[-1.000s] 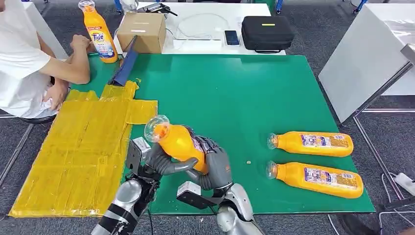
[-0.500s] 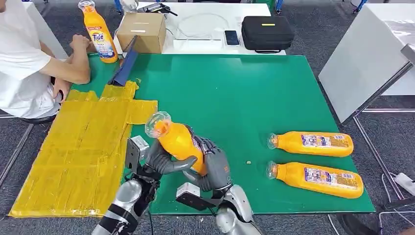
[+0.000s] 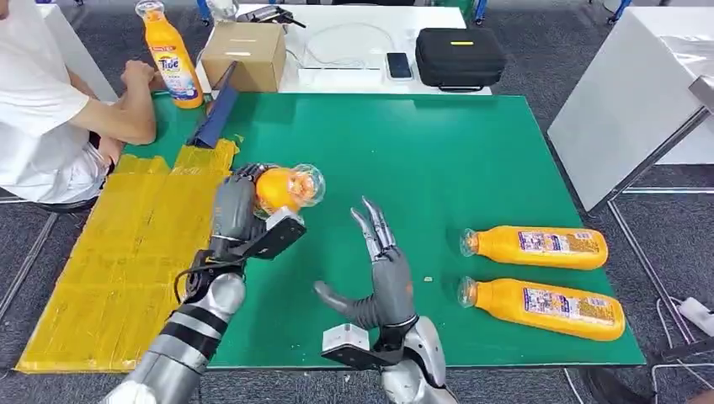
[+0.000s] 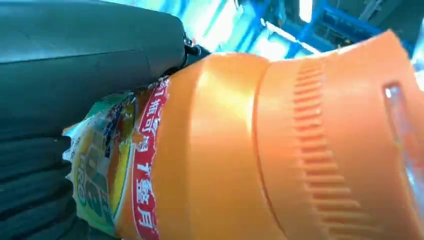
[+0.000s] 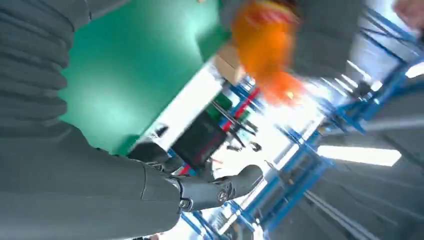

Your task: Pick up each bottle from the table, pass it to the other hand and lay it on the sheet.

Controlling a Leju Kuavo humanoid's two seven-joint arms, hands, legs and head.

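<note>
Left hand (image 3: 236,206) gripping the orange bottle (image 3: 285,187) beside the yellow sheet (image 3: 135,261); right hand (image 3: 379,282) spreading empty; a loose grip risks dropping it.

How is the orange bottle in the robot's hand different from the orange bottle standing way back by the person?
The held bottle is gripped by the left hand above the edge of the yellow sheet, while the standing bottle rests on the table near the person. The held bottle is tipped over with its clear cap pointing sideways; the standing bottle is upright, cap on top. Both are orange with clear caps and labels.
</note>
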